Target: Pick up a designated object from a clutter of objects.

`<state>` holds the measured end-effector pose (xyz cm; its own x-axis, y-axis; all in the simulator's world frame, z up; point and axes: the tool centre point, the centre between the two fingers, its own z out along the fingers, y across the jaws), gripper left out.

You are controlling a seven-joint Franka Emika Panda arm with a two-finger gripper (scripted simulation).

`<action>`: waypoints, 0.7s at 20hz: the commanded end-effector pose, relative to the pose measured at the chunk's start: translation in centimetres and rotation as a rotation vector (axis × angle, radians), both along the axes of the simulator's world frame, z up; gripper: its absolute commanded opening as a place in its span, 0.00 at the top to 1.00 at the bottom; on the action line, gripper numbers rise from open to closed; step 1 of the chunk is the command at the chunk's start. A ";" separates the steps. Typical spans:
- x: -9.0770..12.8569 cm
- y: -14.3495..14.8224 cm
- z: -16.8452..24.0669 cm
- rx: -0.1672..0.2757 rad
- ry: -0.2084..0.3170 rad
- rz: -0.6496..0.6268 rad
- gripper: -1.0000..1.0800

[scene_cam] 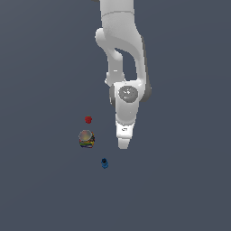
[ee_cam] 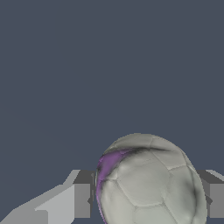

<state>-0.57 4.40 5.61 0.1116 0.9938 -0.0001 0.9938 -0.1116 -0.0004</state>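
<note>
In the wrist view the designated object, a whitish-cream ball (ee_cam: pixel 151 183) with faint seams and a purple smear on one side, sits between my gripper's (ee_cam: pixel 148 203) two grey fingers (ee_cam: pixel 82 200). Both pads press against its sides, so the gripper is shut on it. In the exterior view my gripper (scene_cam: pixel 124 144) points straight down and hides the ball. The rest of the clutter lies toward the exterior view's left of the gripper: a tiny red lump (scene_cam: pixel 88 119), a grey-topped multicoloured can (scene_cam: pixel 86 139) and a tiny blue item (scene_cam: pixel 104 163).
The white arm (scene_cam: pixel 122 58) comes down from the top of the exterior view. The dark grey floor (scene_cam: pixel 180 180) runs flat on all sides. The can stands about a gripper's width from the fingers, and the blue item lies just below and to the left of them in that view.
</note>
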 end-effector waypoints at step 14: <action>4.2 -1.7 12.3 0.003 -0.001 0.002 1.00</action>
